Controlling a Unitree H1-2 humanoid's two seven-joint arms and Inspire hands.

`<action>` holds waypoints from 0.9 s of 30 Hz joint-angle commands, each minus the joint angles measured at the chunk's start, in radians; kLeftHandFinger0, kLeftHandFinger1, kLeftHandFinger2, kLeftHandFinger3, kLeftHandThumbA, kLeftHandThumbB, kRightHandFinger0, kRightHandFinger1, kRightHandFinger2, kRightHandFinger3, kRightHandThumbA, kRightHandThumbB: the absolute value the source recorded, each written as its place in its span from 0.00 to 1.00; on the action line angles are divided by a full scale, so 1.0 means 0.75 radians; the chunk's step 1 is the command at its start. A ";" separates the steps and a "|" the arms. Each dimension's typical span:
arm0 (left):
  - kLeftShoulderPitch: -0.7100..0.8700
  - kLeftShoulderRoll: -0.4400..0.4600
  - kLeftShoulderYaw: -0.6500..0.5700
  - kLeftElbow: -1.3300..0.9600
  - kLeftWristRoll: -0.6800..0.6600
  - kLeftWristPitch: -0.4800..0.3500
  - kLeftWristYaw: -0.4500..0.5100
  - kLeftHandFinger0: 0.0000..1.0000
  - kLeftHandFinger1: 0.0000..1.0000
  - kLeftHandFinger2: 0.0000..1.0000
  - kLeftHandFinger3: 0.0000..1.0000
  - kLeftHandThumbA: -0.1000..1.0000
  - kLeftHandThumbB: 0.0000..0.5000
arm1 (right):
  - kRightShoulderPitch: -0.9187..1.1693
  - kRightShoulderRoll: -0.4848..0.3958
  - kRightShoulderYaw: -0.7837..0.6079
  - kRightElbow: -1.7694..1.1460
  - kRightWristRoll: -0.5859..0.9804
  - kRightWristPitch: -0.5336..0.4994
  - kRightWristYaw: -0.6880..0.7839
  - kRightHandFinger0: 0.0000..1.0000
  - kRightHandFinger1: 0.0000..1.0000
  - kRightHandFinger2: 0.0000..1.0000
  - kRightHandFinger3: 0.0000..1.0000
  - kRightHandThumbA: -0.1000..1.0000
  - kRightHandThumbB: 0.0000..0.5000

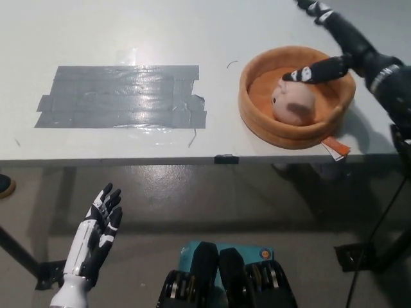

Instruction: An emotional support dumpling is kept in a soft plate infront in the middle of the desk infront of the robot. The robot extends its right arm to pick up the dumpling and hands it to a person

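A pale pink plush dumpling (293, 102) lies in the soft orange plate (257, 115) at the right of the white desk (128, 38). My black right hand (334, 48) hovers over the plate's far right rim, open, fingers spread. One fingertip reaches just above the dumpling's top; I cannot tell if it touches. My white left hand (96, 234) rests open below the desk's front edge at the lower left.
A wide patch of grey tape (122, 96) is stuck on the desk to the left of the plate. An orange tag (337, 149) hangs from the plate at the desk's front edge. Grey floor lies below.
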 commanded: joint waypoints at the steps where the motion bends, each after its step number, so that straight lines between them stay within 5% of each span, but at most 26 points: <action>1: -0.046 0.014 -0.006 -0.015 0.009 -0.067 -0.017 1.00 1.00 1.00 1.00 0.81 0.68 | -0.283 0.039 0.131 0.356 -0.151 0.051 0.098 1.00 1.00 1.00 1.00 0.96 0.70; 8: -0.057 0.016 -0.011 -0.009 0.016 -0.068 -0.018 1.00 1.00 1.00 1.00 0.82 0.70 | -0.286 0.094 0.136 0.555 -0.105 -0.009 0.072 1.00 1.00 1.00 1.00 0.87 0.68; 11: -0.058 0.018 -0.012 -0.016 0.015 -0.058 -0.019 1.00 1.00 1.00 1.00 0.82 0.71 | -0.275 0.101 0.139 0.604 -0.112 -0.031 0.086 1.00 1.00 1.00 1.00 0.90 0.79; 27: -0.075 0.016 -0.006 0.000 0.011 -0.067 -0.022 1.00 1.00 1.00 1.00 0.80 0.70 | -0.254 0.097 0.138 0.667 -0.100 0.001 0.226 1.00 1.00 1.00 1.00 0.91 0.91</action>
